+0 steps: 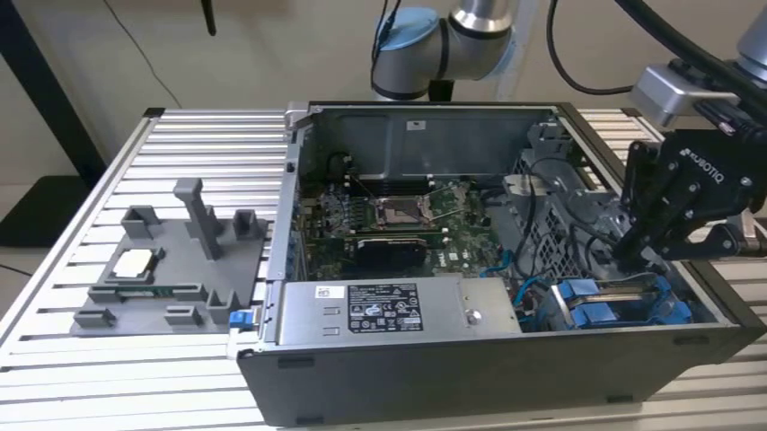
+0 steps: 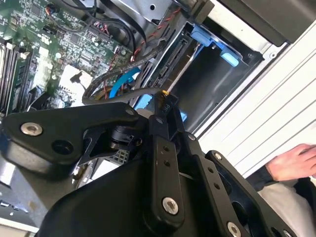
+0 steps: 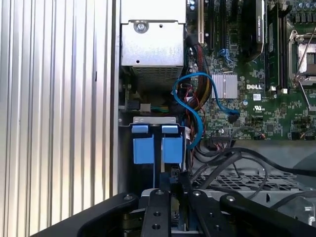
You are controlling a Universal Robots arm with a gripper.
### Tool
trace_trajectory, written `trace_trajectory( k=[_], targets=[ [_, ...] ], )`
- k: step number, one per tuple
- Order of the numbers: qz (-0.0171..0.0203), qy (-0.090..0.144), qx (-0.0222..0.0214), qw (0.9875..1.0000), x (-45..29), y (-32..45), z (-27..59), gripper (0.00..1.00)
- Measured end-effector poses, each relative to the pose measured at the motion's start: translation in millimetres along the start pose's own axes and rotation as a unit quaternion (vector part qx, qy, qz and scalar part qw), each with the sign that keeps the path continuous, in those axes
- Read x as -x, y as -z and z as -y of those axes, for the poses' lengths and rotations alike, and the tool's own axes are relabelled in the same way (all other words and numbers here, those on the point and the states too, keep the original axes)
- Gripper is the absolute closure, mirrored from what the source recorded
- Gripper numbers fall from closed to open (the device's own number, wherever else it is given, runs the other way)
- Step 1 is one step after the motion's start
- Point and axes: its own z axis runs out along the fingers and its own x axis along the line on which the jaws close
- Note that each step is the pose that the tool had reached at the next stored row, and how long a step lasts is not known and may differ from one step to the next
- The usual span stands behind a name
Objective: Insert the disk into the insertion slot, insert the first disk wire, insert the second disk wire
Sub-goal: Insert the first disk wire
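black tool (image 3: 170, 190) fingers look pressed together, and whatever they pinch is hidden; the tool hangs just above the drive cage. the disk (image 3: 172, 149) seems already seated in the insertion slot (image 3: 153, 120), beside another blue carrier (image 3: 143, 149) and directly under the tool. judged step: the first disk wire, which calls for squaring a connector to the disk's port.

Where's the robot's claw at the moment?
In the exterior view the gripper hangs on the right, inside the open case, by its near right corner, just past the end of the labelled power supply.
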Motion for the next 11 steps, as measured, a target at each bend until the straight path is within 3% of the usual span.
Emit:
trace_trajectory(
  k=[11],
  targets=[
    [0.0006,0.000,0.0000,1.0000,-0.4,-2.6,3.2,0.81]
  ],
)
